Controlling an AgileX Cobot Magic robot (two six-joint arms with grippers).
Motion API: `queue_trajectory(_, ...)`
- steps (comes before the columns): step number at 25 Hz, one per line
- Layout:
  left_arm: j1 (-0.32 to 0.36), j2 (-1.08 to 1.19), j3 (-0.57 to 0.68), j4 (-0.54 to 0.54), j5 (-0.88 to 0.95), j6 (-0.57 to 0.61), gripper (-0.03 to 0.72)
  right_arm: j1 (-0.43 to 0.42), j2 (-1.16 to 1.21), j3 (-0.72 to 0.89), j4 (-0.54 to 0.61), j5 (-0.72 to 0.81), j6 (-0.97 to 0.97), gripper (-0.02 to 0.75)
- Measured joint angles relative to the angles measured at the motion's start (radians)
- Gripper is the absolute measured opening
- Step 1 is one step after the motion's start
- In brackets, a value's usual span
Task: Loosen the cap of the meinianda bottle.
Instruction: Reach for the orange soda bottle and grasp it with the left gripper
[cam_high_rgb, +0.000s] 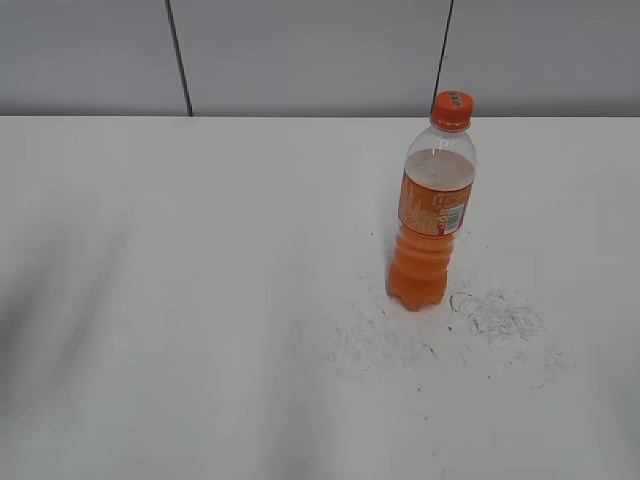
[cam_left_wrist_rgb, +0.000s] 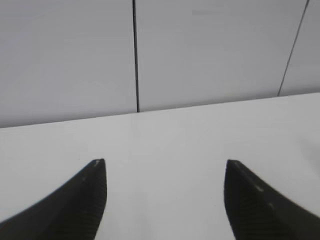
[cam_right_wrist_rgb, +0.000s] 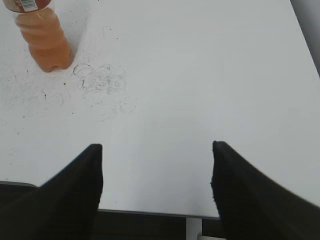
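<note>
The meinianda bottle (cam_high_rgb: 432, 220) stands upright on the white table, right of centre in the exterior view, with orange drink, an orange label and a white barcode patch. The orange cap (cam_high_rgb: 452, 109) sits on its neck. The bottle's lower body also shows at the top left of the right wrist view (cam_right_wrist_rgb: 45, 42); the cap is out of that view. My left gripper (cam_left_wrist_rgb: 164, 162) is open and empty over bare table, with no bottle in its view. My right gripper (cam_right_wrist_rgb: 156, 147) is open and empty near the table's front edge, far from the bottle. Neither gripper shows in the exterior view.
The white table (cam_high_rgb: 200, 300) has grey scuff marks (cam_high_rgb: 495, 315) around the bottle's base, also seen in the right wrist view (cam_right_wrist_rgb: 100, 80). A grey panelled wall (cam_high_rgb: 300, 50) stands behind the table. The table's front edge (cam_right_wrist_rgb: 150, 212) lies just under my right gripper.
</note>
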Motion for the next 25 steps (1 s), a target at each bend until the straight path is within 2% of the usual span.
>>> queue_trajectory(7,-0.055,0.316,0.001,-0.002,-0.201,0.0,0.564,0.0,0.0,0.0,0.0,0.0,0.0,0.504)
queue_trajectory(10,-0.069,0.439,0.001,0.051,-0.316,-0.018,0.564,0.0,0.0,0.0,0.0,0.0,0.0,0.504)
queue_trajectory(16,-0.073,0.654,-0.024,0.386,-0.502,-0.286,0.564,0.0,0.0,0.0,0.0,0.0,0.0,0.504)
queue_trajectory(19,-0.073,0.759,-0.067,0.539,-0.606,-0.351,0.564,0.0,0.0,0.0,0.0,0.0,0.0,0.504)
queue_trajectory(25,-0.073,0.978,-0.238,0.812,-0.675,-0.451,0.564,0.0,0.0,0.0,0.0,0.0,0.0,0.504)
